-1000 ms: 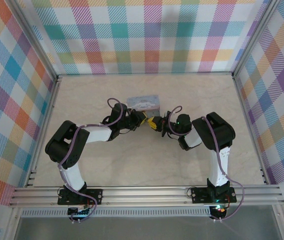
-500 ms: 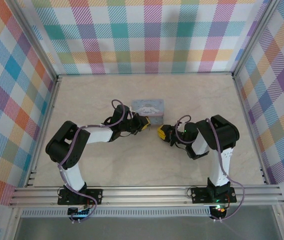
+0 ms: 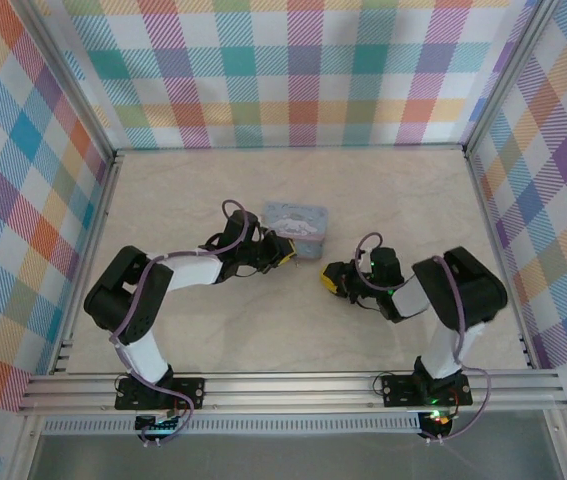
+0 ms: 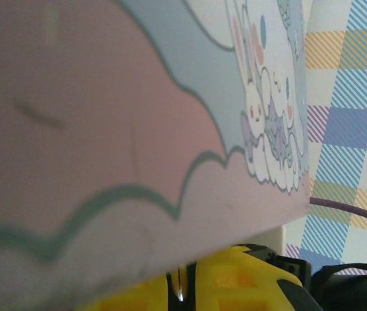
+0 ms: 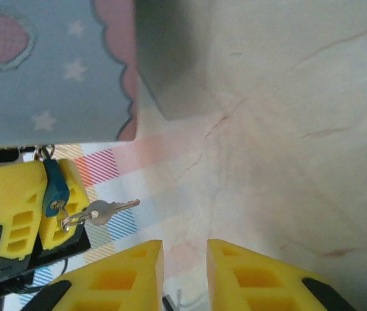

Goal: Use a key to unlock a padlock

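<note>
Marbled worktop (image 5: 287, 129) lay pale under both arms, with checked walls behind. Your left hand (image 3: 284, 252) sat just beside the near side of the pale blue tin (image 3: 298, 220). Its yellow fingers (image 5: 8, 207) looked pressed on the small blue padlock (image 5: 55, 186). The silver key (image 5: 109, 209) hung from a ring at the lock, blade pointing across towards your right hand (image 5: 184, 265); whether it sat in the keyhole I could not tell. That right hand was spread with nothing between its fingers, low over the worktop, near the key but apart from it. To do this step well, I judged you needed to bring the right hand in level with the key, close on its head rather than the blade, and hold the left grip firm so the padlock could not swivel.
</note>
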